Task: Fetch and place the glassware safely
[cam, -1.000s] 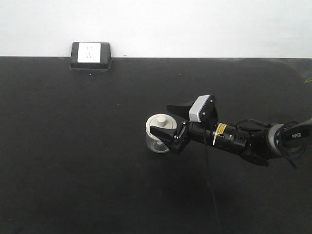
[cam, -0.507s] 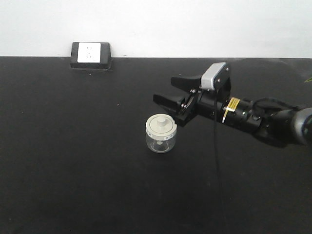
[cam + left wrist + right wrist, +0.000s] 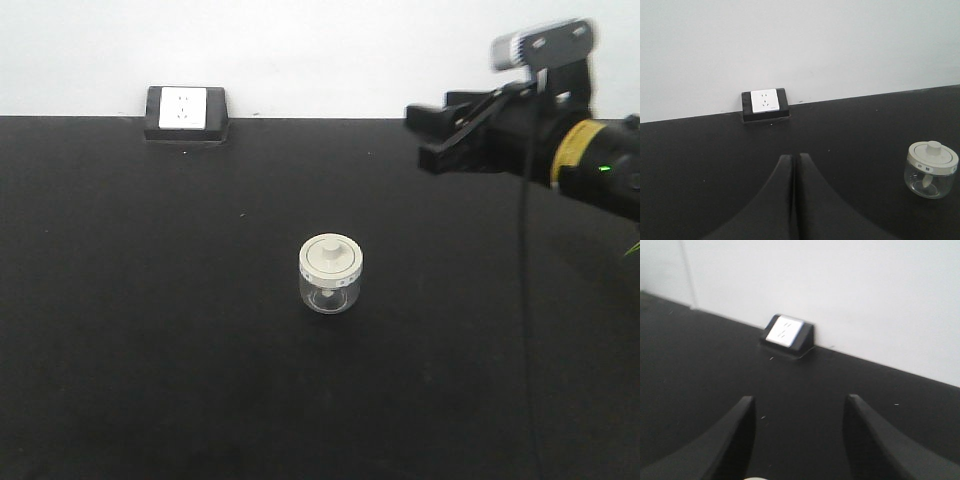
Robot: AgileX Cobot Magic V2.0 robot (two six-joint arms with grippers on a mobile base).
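Observation:
The glassware is a small clear glass jar (image 3: 330,273) with a cream-white knobbed lid, standing upright and alone on the black table (image 3: 150,330). It also shows at the right of the left wrist view (image 3: 931,169). My right gripper (image 3: 428,138) is open and empty, raised high at the upper right, well clear of the jar; in its own view (image 3: 799,401) only a sliver of the lid shows at the bottom edge. My left gripper (image 3: 793,159) is shut and empty, high over the table, left of the jar.
A black socket box with a white face (image 3: 185,112) sits at the table's back edge against the white wall; it also shows in the left wrist view (image 3: 765,103) and the right wrist view (image 3: 787,333).
My right gripper has let go of the jar and has risen up and to the right, away from it. The jar stays where it stood.

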